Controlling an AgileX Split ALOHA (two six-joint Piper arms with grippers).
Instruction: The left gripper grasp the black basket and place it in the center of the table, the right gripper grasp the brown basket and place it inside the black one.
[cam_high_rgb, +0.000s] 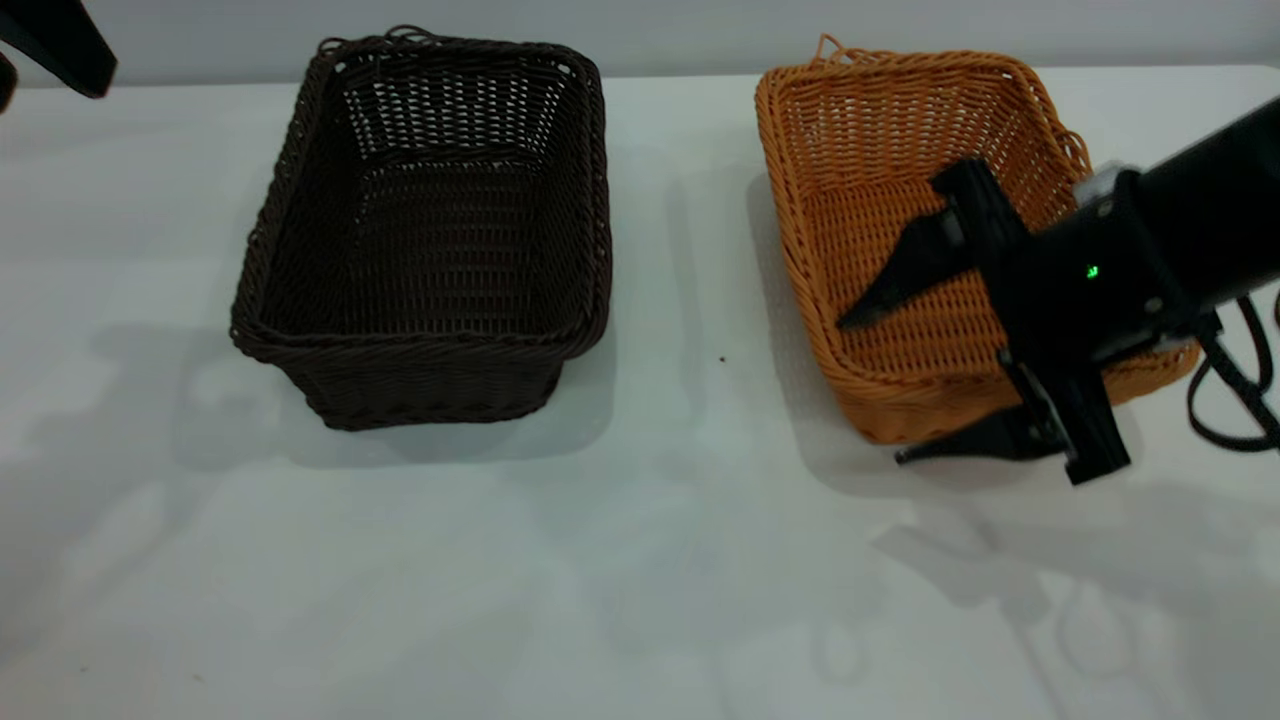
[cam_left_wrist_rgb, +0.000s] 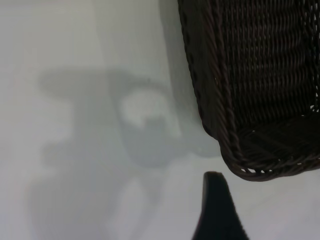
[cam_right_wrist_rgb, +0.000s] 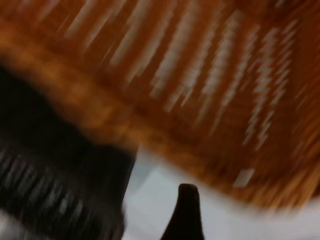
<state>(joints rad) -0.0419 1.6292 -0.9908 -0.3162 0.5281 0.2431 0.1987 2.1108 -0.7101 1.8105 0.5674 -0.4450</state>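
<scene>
The right gripper (cam_high_rgb: 868, 388) is sitting at the lower right of the exterior frame with its fingers spread wide apart, one finger (cam_high_rgb: 895, 280) reaching over the inside of the brown basket (cam_high_rgb: 880, 130) and the other (cam_high_rgb: 965, 442) lying outside the basket's near wall, low by the table (cam_high_rgb: 640, 560); the near rim is sitting between them, and whether either finger is touching the wicker cannot be told. A looped black cable (cam_high_rgb: 1235, 400) is hanging at the frame's right edge. The brown basket is standing on the table in the upper right. The black basket (cam_high_rgb: 430, 230) is standing upright left of centre, well apart from the brown one. In the far upper left corner the left gripper (cam_high_rgb: 55, 45) is hanging above the table, clear of the black basket; its claw is partly apart. In the left wrist view a corner of the black basket (cam_left_wrist_rgb: 260, 90) is showing near one dark fingertip (cam_left_wrist_rgb: 216, 210).
</scene>
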